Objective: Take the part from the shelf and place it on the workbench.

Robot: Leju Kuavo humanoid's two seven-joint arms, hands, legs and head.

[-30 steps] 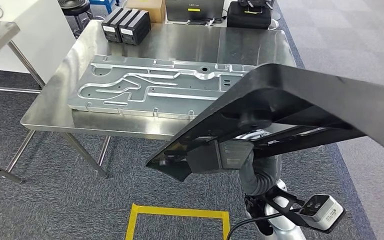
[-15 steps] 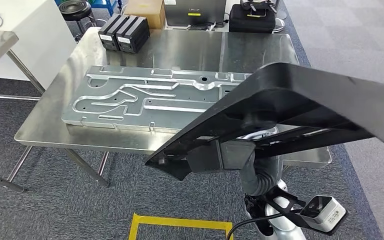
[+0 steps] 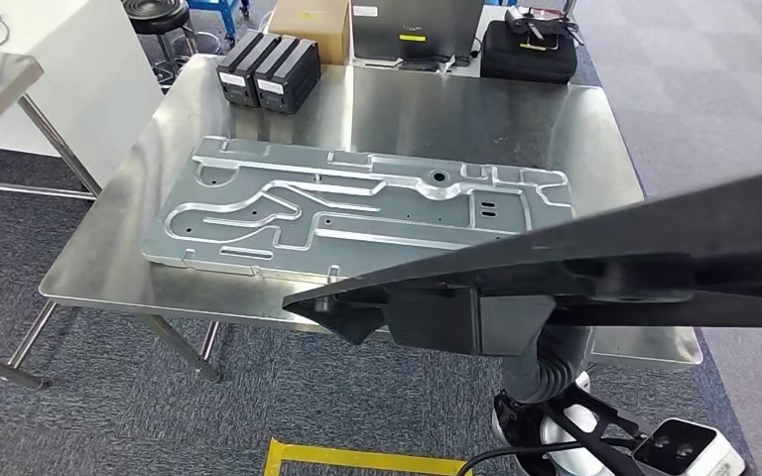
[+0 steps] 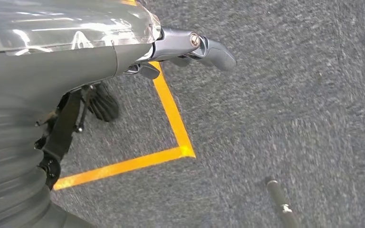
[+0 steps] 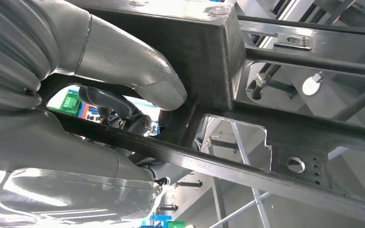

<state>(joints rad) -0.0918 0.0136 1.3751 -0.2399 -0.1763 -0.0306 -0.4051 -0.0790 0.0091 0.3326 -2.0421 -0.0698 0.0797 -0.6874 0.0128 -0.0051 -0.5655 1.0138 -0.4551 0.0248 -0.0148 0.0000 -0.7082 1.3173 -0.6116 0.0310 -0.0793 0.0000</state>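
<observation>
1. Part [image 3: 595, 273]: long black frame, off the shelf, carried tilted in front of the robot, over near edge of desk [image 3: 397, 99]; not set down.
2. Right robot hand [image 5: 138, 95] wrapped round a frame bar, thumb clamped on it.
3. Left robot hand [image 4: 123, 61] hangs over carpet, holds nothing; fingers partly curled, can't tell how far.
4. Left to do, I judge: lower onto desk beside metal plate [image 3: 357, 208], let go.

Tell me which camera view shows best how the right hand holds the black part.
The right wrist view: there the right hand wraps a bar of the black part, thumb on one side and dark fingers on the other. In the head view the part covers the hand. The left wrist view looks at carpet and yellow tape.
</observation>
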